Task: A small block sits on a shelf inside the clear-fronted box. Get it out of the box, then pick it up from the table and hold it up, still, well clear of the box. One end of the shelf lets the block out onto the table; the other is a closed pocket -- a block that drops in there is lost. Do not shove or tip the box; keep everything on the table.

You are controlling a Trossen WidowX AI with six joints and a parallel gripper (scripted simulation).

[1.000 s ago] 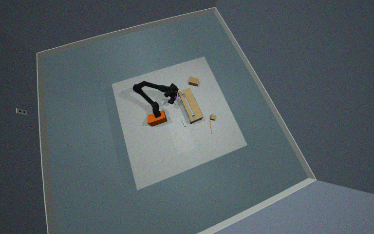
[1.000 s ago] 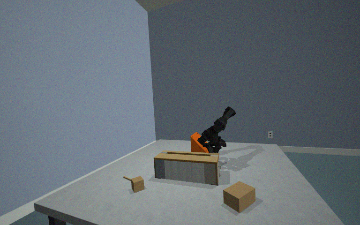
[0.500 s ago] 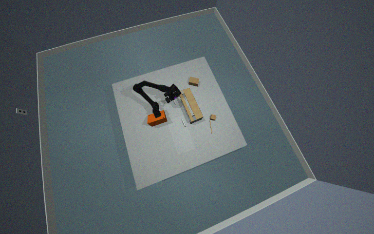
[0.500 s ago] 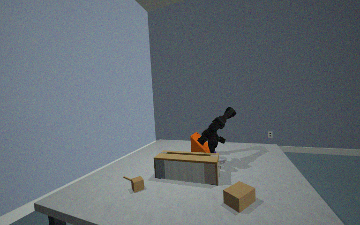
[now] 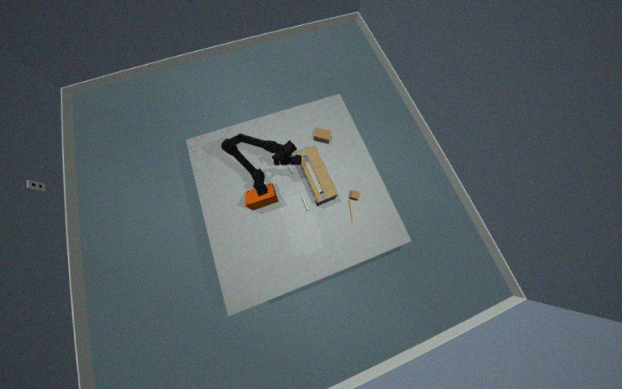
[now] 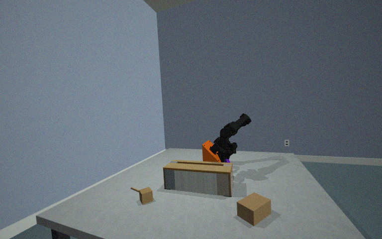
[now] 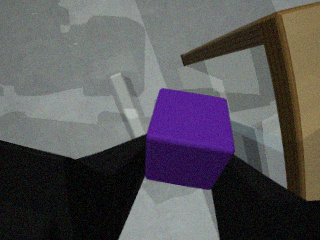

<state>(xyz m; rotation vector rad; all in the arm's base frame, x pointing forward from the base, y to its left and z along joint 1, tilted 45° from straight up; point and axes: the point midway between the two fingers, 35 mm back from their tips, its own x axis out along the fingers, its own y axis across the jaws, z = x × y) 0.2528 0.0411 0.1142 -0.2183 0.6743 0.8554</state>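
Outlet (image 5: 36, 185) (image 6: 286, 142): while everything else is spreading out to the right in the top view, it is sitting on the wall at far left.
Base (image 5: 253, 202) (image 6: 207, 152): it is standing on the bench (image 5: 257, 256) (image 6: 197, 214), showing orange, and is carrying the arm.
Arm (image 5: 245, 162) (image 6: 229, 129): it is rising from the base, bending at the elbow and reaching across toward the box.
Jaws (image 5: 288, 160) (image 6: 226, 160): they are grasping the purple block, with a dark finger pressing on each side.
Purple block (image 6: 227, 161) (image 7: 187, 135): it is hanging outside the box, near one end, above the bench; the arm is hiding it from the top view. The exterior view is showing only a bit of it, behind the box's top edge, so its exact height is staying unclear.
Near strip (image 5: 290, 168) (image 7: 127, 107): it is lying pale on the bench by the jaws.
Far strip (image 5: 305, 204): it is lying beside the box, toward its other end.
Box (image 5: 323, 172) (image 6: 197, 167) (image 7: 305, 100): it is standing upright, its wooden top showing a long slot.
Big block (image 5: 321, 134) (image 6: 253, 208): it is resting apart from the box.
Stick (image 5: 351, 211) (image 6: 135, 189): it is lying near the cube.
Cube (image 5: 354, 194) (image 6: 145, 195): it is resting at far right, apart from the box.
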